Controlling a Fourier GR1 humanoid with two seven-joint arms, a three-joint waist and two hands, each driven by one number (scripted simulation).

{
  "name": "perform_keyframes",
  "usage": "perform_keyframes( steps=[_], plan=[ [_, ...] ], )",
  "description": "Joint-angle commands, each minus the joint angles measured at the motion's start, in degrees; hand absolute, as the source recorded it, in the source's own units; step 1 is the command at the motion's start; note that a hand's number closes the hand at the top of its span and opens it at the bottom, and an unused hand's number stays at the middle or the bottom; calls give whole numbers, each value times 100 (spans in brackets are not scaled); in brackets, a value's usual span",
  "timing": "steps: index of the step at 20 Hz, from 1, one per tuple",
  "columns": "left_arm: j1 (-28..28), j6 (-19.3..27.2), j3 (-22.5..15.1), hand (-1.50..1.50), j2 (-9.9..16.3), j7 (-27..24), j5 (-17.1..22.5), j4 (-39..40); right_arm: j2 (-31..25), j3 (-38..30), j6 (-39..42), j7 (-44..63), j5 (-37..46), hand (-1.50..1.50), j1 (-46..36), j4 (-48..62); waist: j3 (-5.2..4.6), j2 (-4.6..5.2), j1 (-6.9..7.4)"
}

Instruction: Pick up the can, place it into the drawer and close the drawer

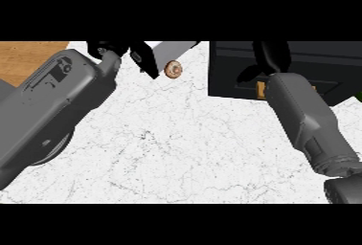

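A small round donut (173,69) lies on the marbled tabletop (184,143) beside the open-fingered left hand (134,52); the right hand (268,57), grip unclear, hangs over the black drawer (233,72).

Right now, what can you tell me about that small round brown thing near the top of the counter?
The round thing is small, brown at the rim and paler in the middle, like a ring or a can end; which it is I cannot tell. It lies on the white marbled counter, just right of the left hand, whose dark fingers point down beside it without clearly touching. The dark drawer is further right.
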Motion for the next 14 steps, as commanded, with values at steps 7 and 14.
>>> perform_keyframes(
  steps=[7,14],
  plan=[
    [195,13,52,-150,27,47,-89,-300,-50,-529,675,-624,-566,-150,-818,318,-10,25,101],
    [315,26,54,-150,241,87,-160,-497,268,-2009,1299,-1532,-2201,-150,-671,270,8,-22,73]
  ],
)
